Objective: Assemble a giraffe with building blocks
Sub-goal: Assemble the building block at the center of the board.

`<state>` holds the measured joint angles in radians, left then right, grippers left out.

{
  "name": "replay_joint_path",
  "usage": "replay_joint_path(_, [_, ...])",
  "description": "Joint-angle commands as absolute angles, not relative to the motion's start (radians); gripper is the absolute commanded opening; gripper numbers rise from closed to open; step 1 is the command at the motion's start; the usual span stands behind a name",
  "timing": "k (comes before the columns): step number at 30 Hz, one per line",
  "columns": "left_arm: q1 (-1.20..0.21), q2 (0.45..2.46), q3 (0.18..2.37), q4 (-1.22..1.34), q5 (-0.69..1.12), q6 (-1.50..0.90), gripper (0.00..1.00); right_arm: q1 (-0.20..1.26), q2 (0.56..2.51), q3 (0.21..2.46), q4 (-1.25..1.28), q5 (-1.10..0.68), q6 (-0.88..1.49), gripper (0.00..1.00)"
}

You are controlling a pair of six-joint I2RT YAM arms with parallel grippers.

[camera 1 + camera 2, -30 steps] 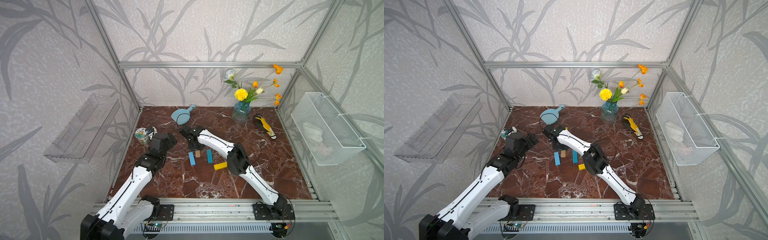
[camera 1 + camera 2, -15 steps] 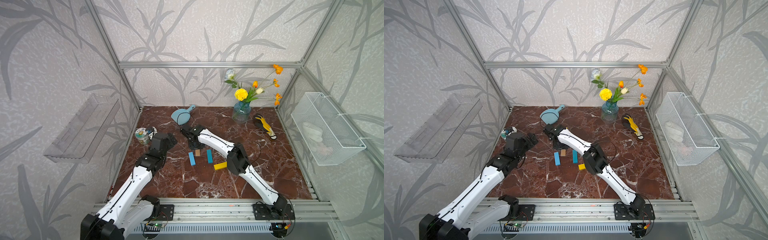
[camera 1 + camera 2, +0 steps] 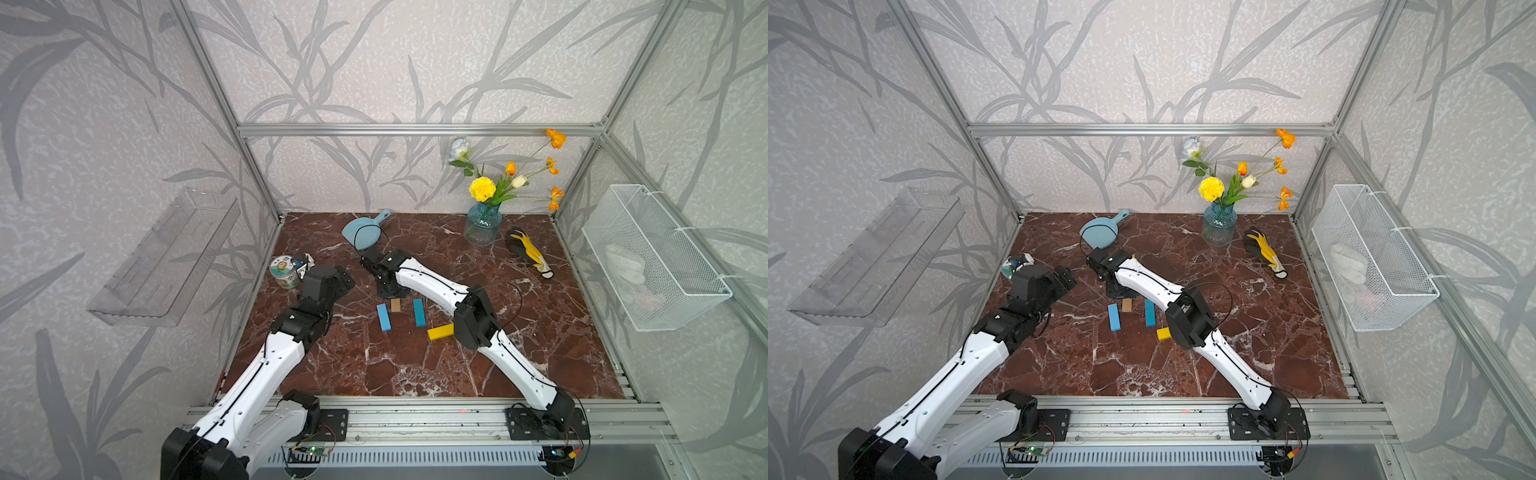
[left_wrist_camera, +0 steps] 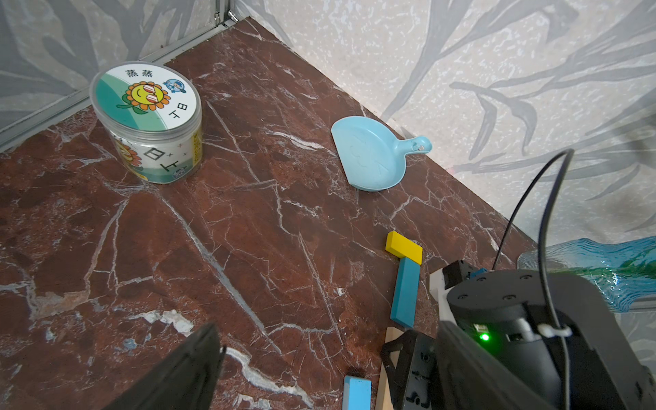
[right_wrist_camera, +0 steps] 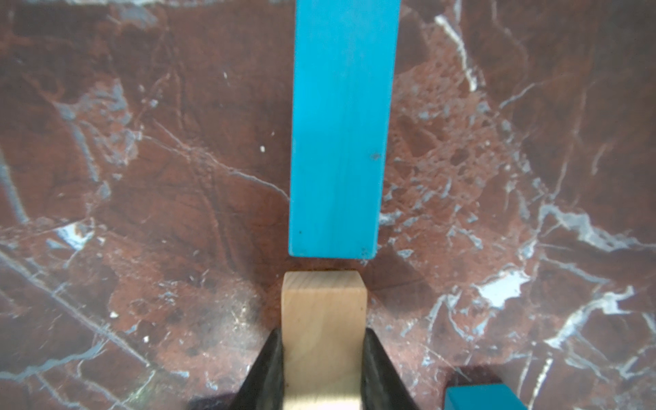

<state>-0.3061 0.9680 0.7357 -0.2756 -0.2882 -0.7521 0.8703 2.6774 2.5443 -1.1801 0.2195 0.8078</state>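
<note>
A tan wooden bar (image 5: 323,301) is clamped between the two black fingers (image 5: 269,369) of the right pincer (image 5: 323,335), which is closed snugly on the bar's long sides. The right wrist view shows the bar's free end lined up with the end of a teal wooden bar (image 5: 340,124), with a narrow strip of worktop between them. In the left wrist view, the far end of that teal bar (image 4: 405,291) touches a short yellow block (image 4: 404,247) set crosswise. Together these pieces make the part-built giraffe (image 4: 405,277).

In both top views this spot lies just below the centre of the frame. It is mostly hidden under the right arm's black wrist, and only the near end of the tan bar (image 3: 396,305) shows.

Just below it, three loose building blocks (image 3: 1150,312) lie flat on the red-brown marble worktop (image 3: 415,374). A light-blue bar (image 3: 383,317) is to the left and a second teal bar (image 3: 419,312) to the right. A longer yellow bar (image 3: 441,331) lies lower right, against the right arm's elbow.

The left pincer (image 3: 336,280), left of centre, hangs over the worktop with its fingers spread wide, holding nothing.

Farther out, a round plastic jar with a sunflower label (image 4: 149,120) sits at the worktop's left edge. A pale-blue plastic dustpan (image 3: 365,232) lies at the back, and a blue glass vase of yellow and orange flowers (image 3: 482,226) stands at upper right.
</note>
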Motion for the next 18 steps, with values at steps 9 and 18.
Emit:
replay_joint_path(9, [-0.31, 0.973, 0.731, -0.265, -0.288, -0.738, 0.95, 0.854, 2.711, 2.568, -1.192, 0.259, 0.801, 0.31])
replay_joint_path(18, [-0.31, 0.976, 0.731, -0.264, -0.288, -0.738, 0.96, 0.853, 2.718, 2.569, -1.18, 0.237, 0.804, 0.31])
